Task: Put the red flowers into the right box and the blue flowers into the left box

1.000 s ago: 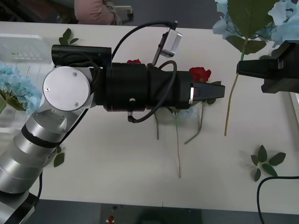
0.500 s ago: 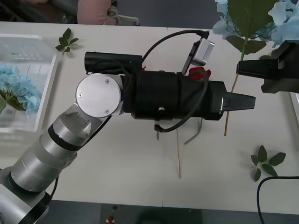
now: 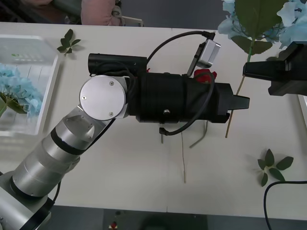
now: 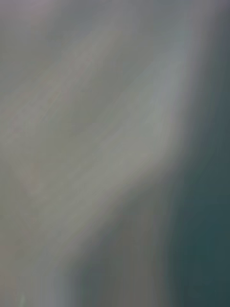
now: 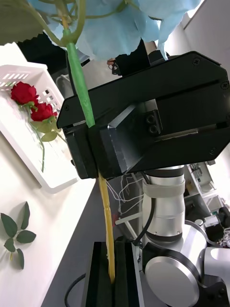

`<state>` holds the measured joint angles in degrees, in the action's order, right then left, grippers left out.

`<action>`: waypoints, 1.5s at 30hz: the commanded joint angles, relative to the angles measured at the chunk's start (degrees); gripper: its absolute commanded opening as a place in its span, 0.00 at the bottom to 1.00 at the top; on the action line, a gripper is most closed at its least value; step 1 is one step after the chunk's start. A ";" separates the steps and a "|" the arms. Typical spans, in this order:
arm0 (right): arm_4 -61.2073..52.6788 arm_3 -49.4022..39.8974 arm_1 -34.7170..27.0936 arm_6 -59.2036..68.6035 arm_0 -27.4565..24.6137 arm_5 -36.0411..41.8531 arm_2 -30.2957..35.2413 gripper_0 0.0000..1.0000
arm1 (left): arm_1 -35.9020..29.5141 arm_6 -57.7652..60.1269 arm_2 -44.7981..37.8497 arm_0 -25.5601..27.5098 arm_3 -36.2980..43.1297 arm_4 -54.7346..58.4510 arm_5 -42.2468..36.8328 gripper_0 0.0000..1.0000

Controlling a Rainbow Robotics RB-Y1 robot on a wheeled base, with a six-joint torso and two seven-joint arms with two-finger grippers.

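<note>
Left hand (image 3: 241,102) reaches far across the worktop (image 3: 120,172) toward the robot's right side, its black fingers clenched on the lower stem of a blue flower (image 3: 288,21). The left wrist view shows the same grasp close up: the left hand (image 5: 111,261) pinches the yellowish end of the stem (image 5: 106,211), which rises past the black body of the right hand (image 5: 143,129) to the pale blue bloom (image 5: 120,29). In the front view the right hand (image 3: 254,71) sits at the right edge of the worktop, level with the stem and touching or just beside it; whether it grips the stem I cannot tell. The flower's broad leaf (image 3: 256,19) lies between blue clusters at the far right corner. A red flower (image 3: 205,75) peeks out from behind the left arm, and thin stems (image 3: 183,158) trail from under the arm toward the near edge. The left box (image 3: 48,76) stands at the far left with blue flowers (image 3: 17,88) inside. The right box (image 5: 28,148) holds two red flowers (image 5: 33,103). Loose leaf sprigs lie near the right front (image 3: 273,165) and beside the left box (image 3: 68,40).
</note>
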<state>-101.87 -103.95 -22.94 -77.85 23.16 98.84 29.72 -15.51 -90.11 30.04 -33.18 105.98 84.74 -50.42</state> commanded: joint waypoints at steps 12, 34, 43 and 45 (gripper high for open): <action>-0.79 -1.25 -1.49 -2.92 1.10 -0.05 -0.01 1.00 | -2.78 -0.33 -4.20 -0.31 2.57 -0.10 0.33 0.00; -0.79 -1.25 -1.49 -2.92 1.10 -0.05 -0.01 1.00 | -33.45 -0.59 -32.59 28.43 19.35 12.90 -5.21 0.00; 1.85 -1.34 -6.32 -2.31 -0.49 -1.37 1.31 1.00 | -33.63 -0.33 -51.75 40.74 15.57 13.34 -12.33 0.00; 5.71 -1.25 -7.64 -1.95 -1.10 -1.63 1.31 1.00 | -33.63 -0.42 -53.95 41.88 12.67 13.96 -12.51 0.00</action>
<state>-99.21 -103.95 -27.45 -77.86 23.00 97.51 30.53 -48.29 -90.12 -23.22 8.45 121.08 97.46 -62.52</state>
